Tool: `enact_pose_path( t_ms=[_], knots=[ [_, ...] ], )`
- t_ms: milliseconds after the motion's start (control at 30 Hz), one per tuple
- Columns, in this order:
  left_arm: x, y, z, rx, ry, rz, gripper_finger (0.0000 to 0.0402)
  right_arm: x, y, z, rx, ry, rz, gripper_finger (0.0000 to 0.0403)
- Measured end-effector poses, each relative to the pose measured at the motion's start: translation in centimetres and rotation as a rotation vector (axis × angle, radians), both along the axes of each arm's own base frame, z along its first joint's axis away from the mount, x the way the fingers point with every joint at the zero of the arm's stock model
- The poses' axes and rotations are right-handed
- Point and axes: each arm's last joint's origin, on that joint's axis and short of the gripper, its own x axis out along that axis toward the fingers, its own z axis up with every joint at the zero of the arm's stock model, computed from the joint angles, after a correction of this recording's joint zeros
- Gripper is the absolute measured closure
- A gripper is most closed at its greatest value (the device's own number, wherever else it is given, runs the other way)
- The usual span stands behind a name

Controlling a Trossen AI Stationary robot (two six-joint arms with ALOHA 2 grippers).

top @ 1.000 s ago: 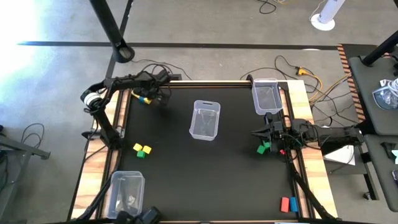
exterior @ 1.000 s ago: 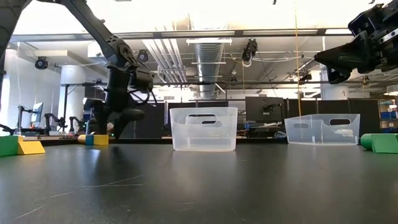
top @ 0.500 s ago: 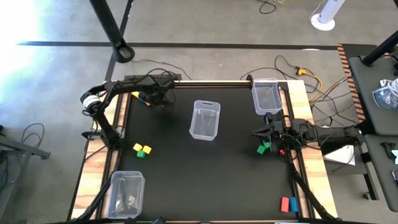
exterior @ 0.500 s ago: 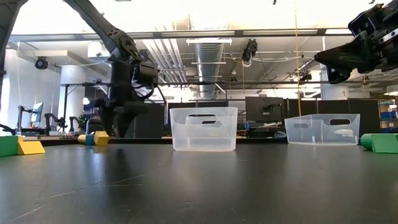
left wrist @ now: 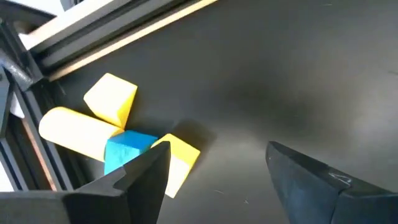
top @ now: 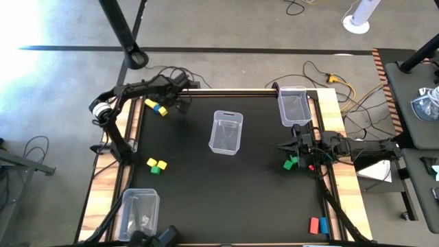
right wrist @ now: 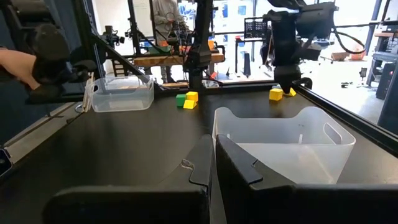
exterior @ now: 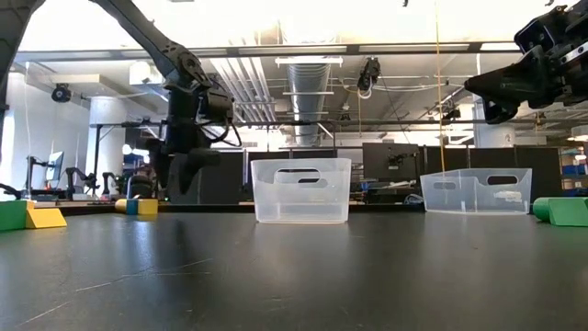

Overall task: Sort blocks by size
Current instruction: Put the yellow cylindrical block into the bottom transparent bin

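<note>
Blocks (top: 156, 107), yellow and blue, are sitting at the table's (top: 226, 199) far left corner in the high view, with the left gripper (top: 180, 104) hovering just beside them. In the left wrist view its fingers are gaping wide and empty. They look rigid, light and flat-sided, probably gripping best across opposite faces. In the right wrist view the right gripper (right wrist: 211, 163) is pinched closed, apparently empty.

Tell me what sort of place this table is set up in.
Probably a robotics lab or workshop: bare ceiling ducts, workbenches with gear behind the table, and loose cables on a concrete floor.
</note>
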Motion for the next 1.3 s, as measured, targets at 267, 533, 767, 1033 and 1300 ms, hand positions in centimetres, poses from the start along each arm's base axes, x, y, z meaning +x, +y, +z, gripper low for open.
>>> enact_pose_path(
  t_ms=[267, 533, 767, 1033, 1300],
  knots=[
    [-0.4, 0.8, -2.0, -0.063, 0.057, 0.076, 0.0152, 0.0, 0.0, 0.0, 0.0, 0.0, 0.0, 0.039],
    [-0.7, 0.6, -2.6, -0.098, 0.16, 0.103, 0.0152, 0.0, 0.0, 0.0, 0.0, 0.0, 0.0, 0.039],
    [-0.7, 0.4, -2.5, -0.143, 0.16, 0.065, 0.0152, 0.0, 0.0, 0.0, 0.0, 0.0, 0.0, 0.039],
    [-0.3, 1.0, -1.8, -0.168, 0.098, 0.012, 0.0152, 0.0, 0.0, 0.0, 0.0, 0.0, 0.0, 0.039],
    [-0.4, 0.8, -1.8, -0.198, 0.101, 0.017, 0.0152, 0.0, 0.0, 0.0, 0.0, 0.0, 0.0, 0.039]
  ],
)
